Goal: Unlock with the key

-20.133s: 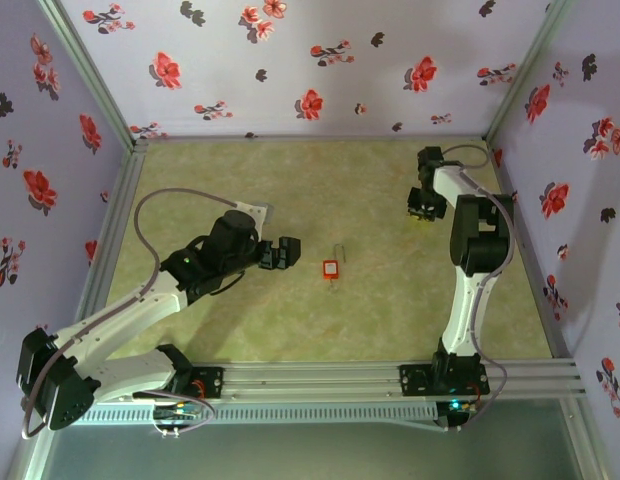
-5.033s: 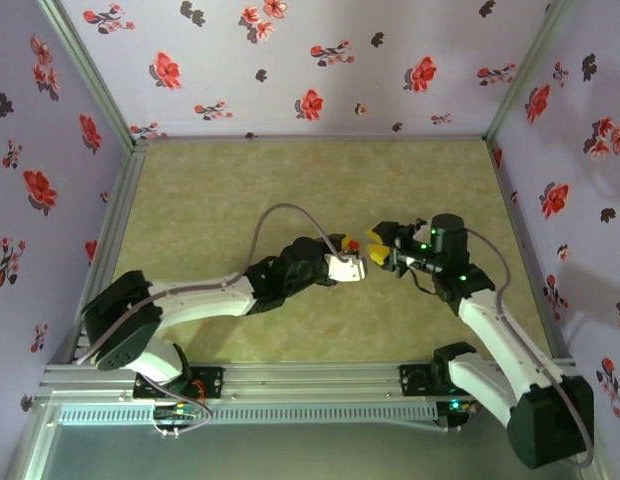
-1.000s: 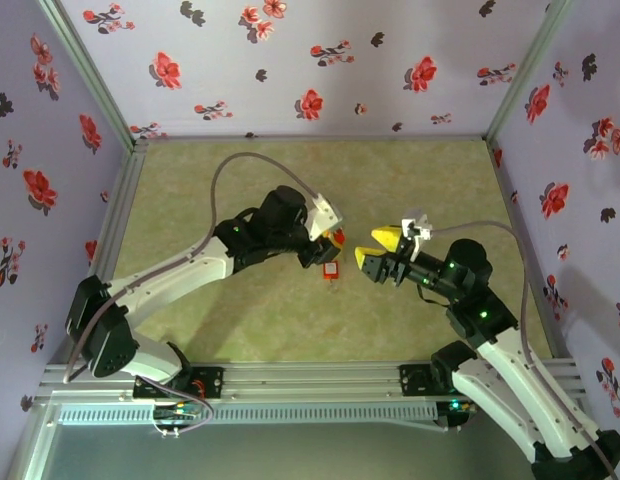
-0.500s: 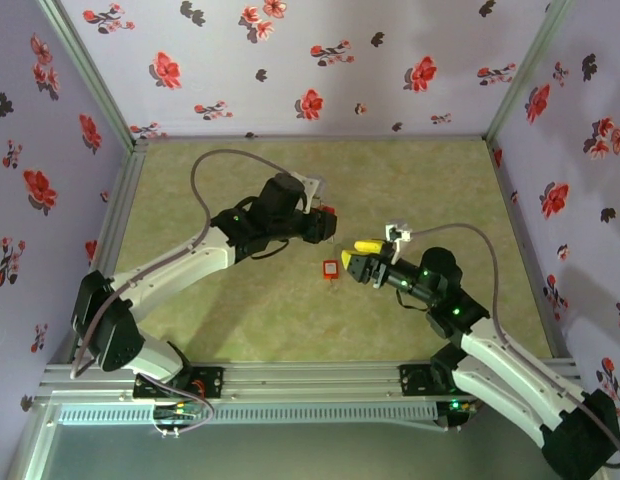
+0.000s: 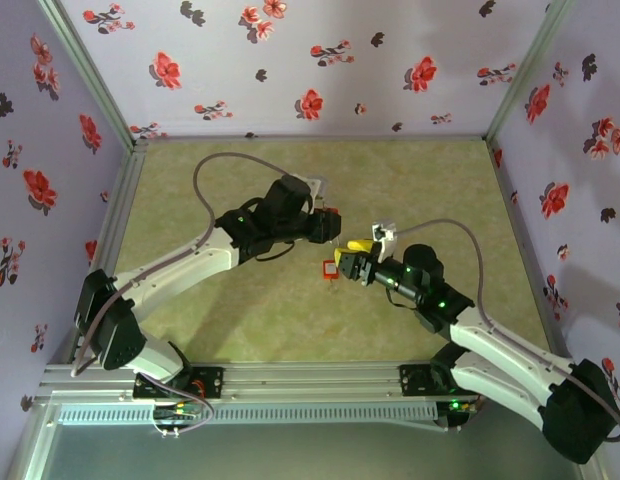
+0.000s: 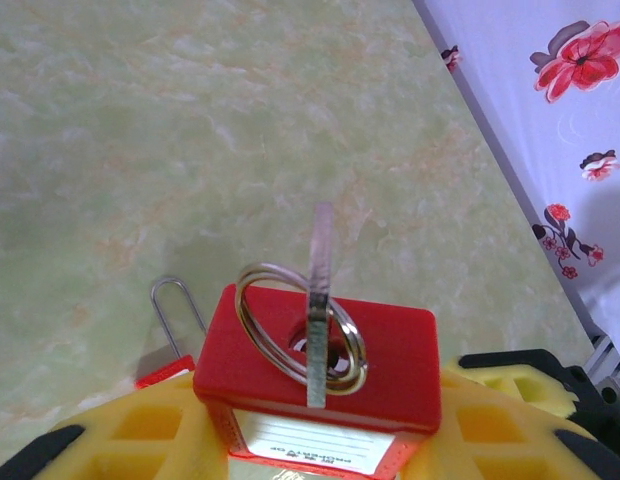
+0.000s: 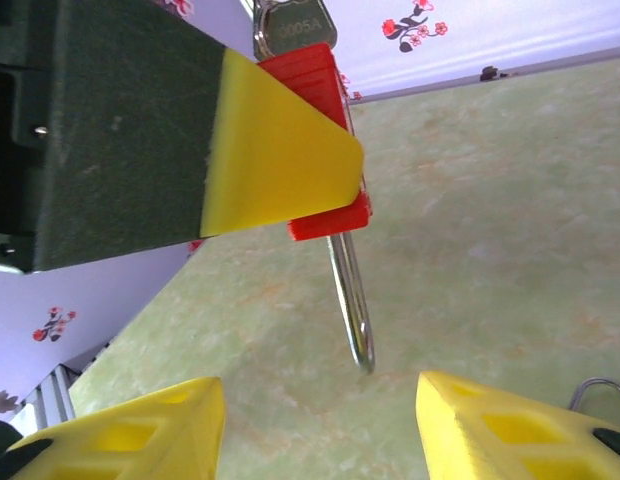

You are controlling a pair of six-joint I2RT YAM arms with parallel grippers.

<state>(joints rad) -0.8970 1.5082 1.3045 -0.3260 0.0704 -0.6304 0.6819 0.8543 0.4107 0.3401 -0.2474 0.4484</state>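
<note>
My left gripper (image 5: 325, 225) (image 6: 320, 425) is shut on a red padlock (image 6: 320, 355) (image 7: 325, 130), held above the table between yellow fingers (image 6: 120, 430). The key (image 6: 318, 290) stands in the padlock's keyhole, edge-on, with a wire ring (image 6: 290, 320) through it. In the right wrist view the key's head (image 7: 295, 25) shows at the top, and the padlock's shackle (image 7: 352, 300) hangs down. My right gripper (image 5: 345, 262) (image 7: 320, 420) is open just right of the left one, its yellow fingertips (image 7: 140, 425) below the shackle and apart from it.
A second small red padlock (image 5: 330, 268) lies flat on the green table (image 5: 240, 330), under the two grippers; its shackle (image 6: 175, 310) shows behind the held padlock. Flowered walls (image 5: 290, 70) enclose the table on three sides.
My right gripper has moved left, close under the left gripper, and its jaws are closing. The left gripper has taken the padlock and is still moving slowly.
</note>
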